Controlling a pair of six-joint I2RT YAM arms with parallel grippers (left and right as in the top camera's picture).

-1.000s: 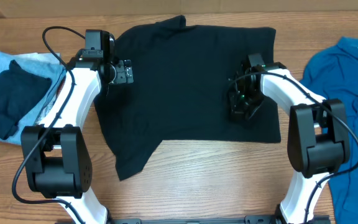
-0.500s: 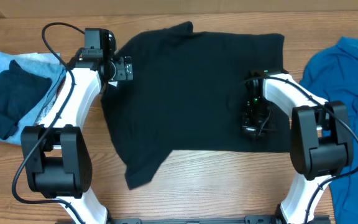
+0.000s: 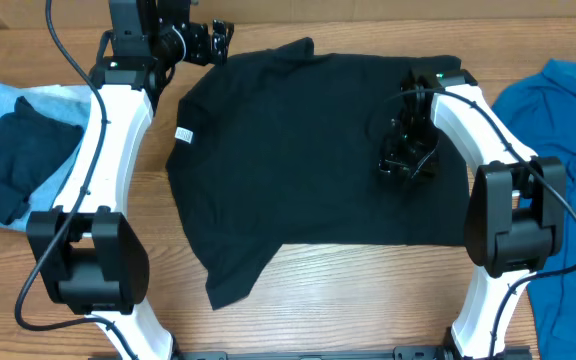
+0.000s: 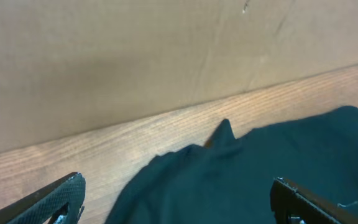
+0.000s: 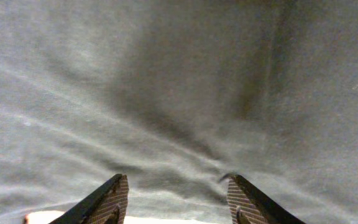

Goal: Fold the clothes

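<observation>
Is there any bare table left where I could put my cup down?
Yes: the bare tabletop in front of the black shirt, between the robot's left stand and right stand. Sides are crowded: folded pile left, blue shirt right.

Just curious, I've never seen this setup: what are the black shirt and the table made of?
Black shirt: apparently soft matte knit fabric, perhaps cotton; it lies limp with shallow wrinkles and no shine. Table: light wood or wood-look laminate, smooth finish; grain streaks show, but which one cannot be told.
</observation>
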